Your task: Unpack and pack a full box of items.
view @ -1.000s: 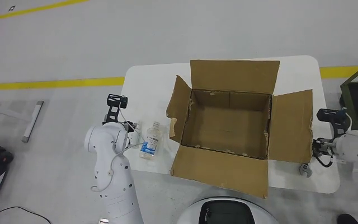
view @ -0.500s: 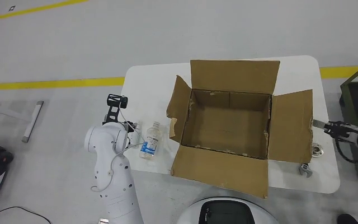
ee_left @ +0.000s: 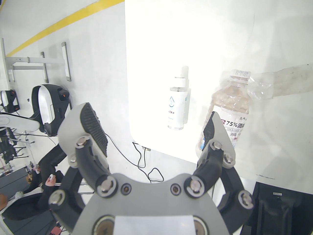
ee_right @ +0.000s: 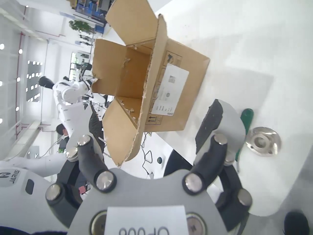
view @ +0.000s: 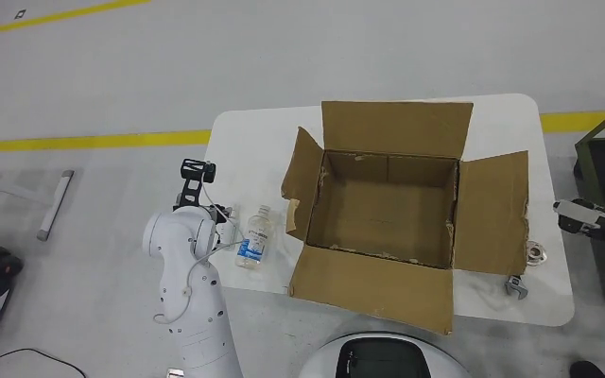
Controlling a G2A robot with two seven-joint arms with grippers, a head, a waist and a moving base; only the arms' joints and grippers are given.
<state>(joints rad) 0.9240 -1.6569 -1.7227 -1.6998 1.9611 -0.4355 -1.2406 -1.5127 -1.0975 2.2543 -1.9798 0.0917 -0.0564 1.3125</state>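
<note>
Left claw spread wide by the bottle; right claw released near the flange, hiding part of the green tool.

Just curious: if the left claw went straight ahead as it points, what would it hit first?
Likely the white spray bottle near the table edge, ahead of the open left gripper; depth is hard to judge.

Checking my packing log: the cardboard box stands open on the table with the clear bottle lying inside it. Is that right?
Not quite. The clear bottle lies on the table outside the cardboard box, beside its flap, as the top view shows. The box does stand open.
</note>
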